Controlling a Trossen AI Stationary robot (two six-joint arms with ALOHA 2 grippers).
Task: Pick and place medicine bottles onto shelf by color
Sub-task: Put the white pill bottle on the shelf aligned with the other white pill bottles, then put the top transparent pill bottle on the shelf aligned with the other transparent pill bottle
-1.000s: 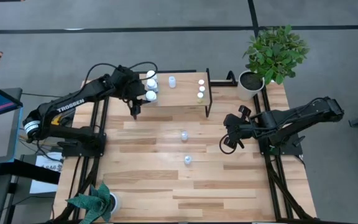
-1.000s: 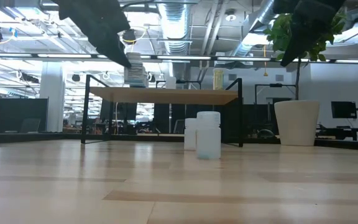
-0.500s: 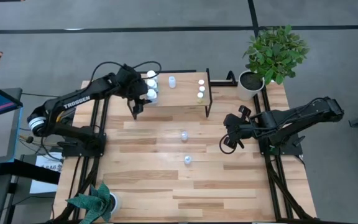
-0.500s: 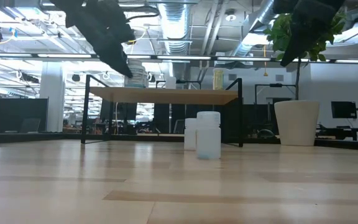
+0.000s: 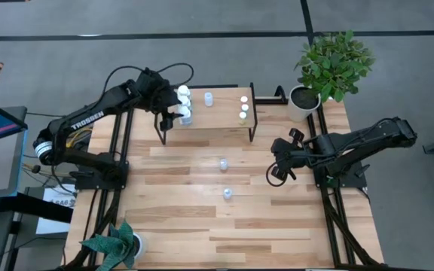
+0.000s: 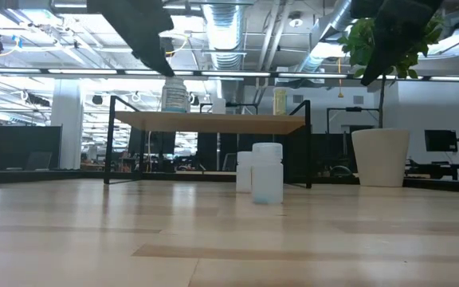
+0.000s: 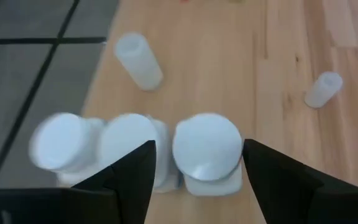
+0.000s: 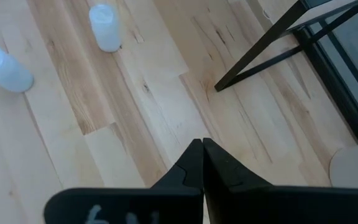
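We look down on a wooden bench (image 5: 202,226) with a low shelf (image 5: 217,117) at its far edge. Our left gripper (image 7: 197,168) hangs above the shelf's left end, its fingers spread wide on either side of a white bottle (image 7: 207,149) without touching it, so it holds nothing. That bottle stands on the shelf in a row with two more white bottles (image 7: 95,143) beside it.

Further along the shelf stands a pale-blue bottle (image 5: 209,98), and near the shelf's right end are tiny bottles (image 5: 243,108) with white and yellowish tops.

Two pale-blue bottles (image 5: 224,178) are not yet shelved; they stand on the bench in front of the shelf, near its middle, one behind the other.

Our right gripper (image 8: 202,155) waits over the bench to the right of the shelf's front corner, its fingers pressed together and empty.

We judge the task mostly done: the white group looks placed, and the two blue bottles on the bench are left to join the blue one.
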